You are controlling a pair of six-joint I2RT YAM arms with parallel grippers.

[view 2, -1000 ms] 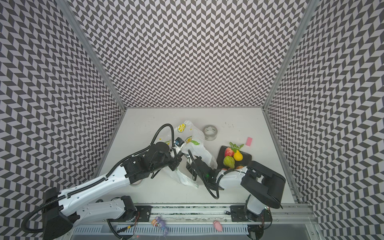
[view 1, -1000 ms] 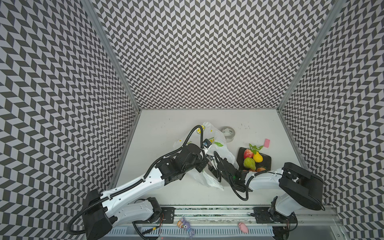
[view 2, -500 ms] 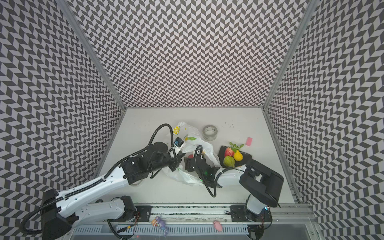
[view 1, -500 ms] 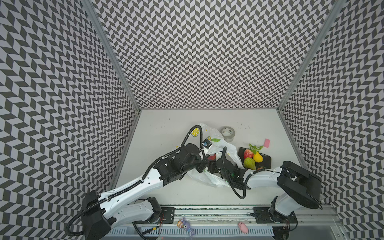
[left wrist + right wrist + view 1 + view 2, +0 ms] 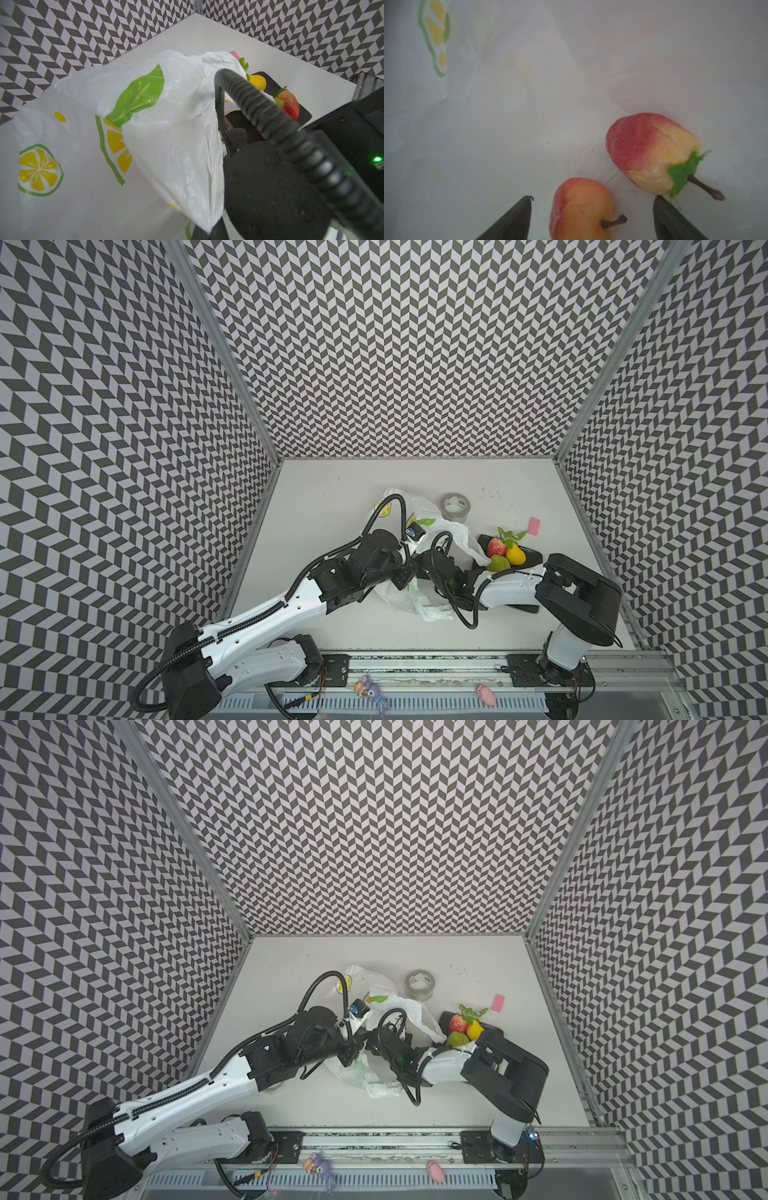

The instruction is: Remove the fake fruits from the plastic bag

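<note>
Fake fruits point(image 5: 652, 153): lay in two lots. Found two red-and-yellow apple-like pieces point(image 5: 581, 207) inside the plastic bag point(image 5: 508, 104), near each other but apart, on its white film. Saw the right gripper point(image 5: 593, 197) deep in the bag, jaws spread wide with the nearer piece between them, untouched. Counted three more outside the bag, right of centre in both top views: strawberry point(image 5: 496, 547), yellow pear point(image 5: 516, 554) and green fruit point(image 5: 497, 563), bunched on a black tray point(image 5: 534, 558). Placed the bag at centre frame, crumpled on the table point(image 5: 332, 510), its edge reaching the tray. Found the left gripper point(image 5: 400, 578) clamped shut on the bag's near edge, film pulled taut. Noted a tape roll point(image 5: 455, 506) just above the bag and a pink block point(image 5: 533, 526) upper right of the tray.
</note>
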